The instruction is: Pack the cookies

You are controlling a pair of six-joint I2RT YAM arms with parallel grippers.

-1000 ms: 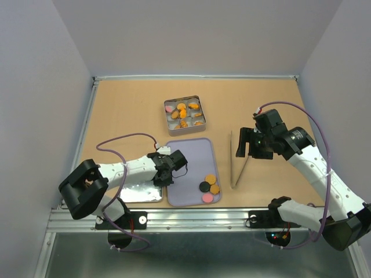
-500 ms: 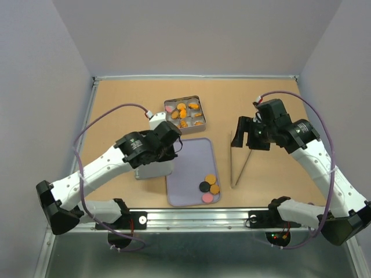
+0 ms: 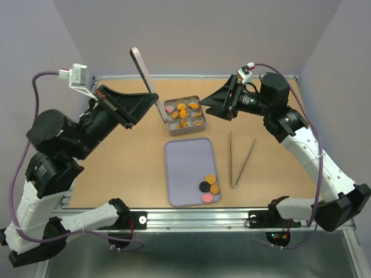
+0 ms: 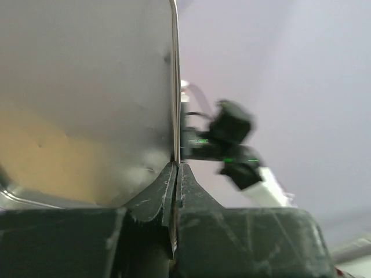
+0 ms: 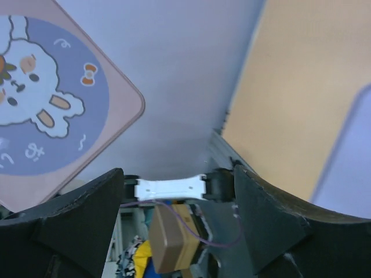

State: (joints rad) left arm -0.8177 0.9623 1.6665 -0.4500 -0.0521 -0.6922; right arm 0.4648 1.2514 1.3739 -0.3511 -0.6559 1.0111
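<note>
Several orange cookies [image 3: 186, 113] and a pink one lie in the compartments of an open metal tin [image 3: 173, 128] at the back middle. More cookies [image 3: 208, 186], orange, black and pink, sit in the near right corner of a lilac tray [image 3: 188, 162]. My left gripper [image 3: 154, 99] [image 4: 177, 168] is raised high and shut on the edge of the tin's lid [image 3: 142, 70] [image 4: 87, 98], which stands upright. The lid's rabbit picture [image 5: 40, 110] faces my right gripper [image 3: 212, 107] [image 5: 178, 171], which hangs open and empty in the air right of the tin.
Metal tweezers [image 3: 239, 159] lie on the table [image 3: 127, 150] right of the tray. Grey walls close in the back and both sides. The right arm [image 4: 232, 139] shows beyond the lid in the left wrist view.
My left arm has lifted the lid from the table's near left and carried it up and back, turning it upright. My right arm has risen and swung towards the tin.
</note>
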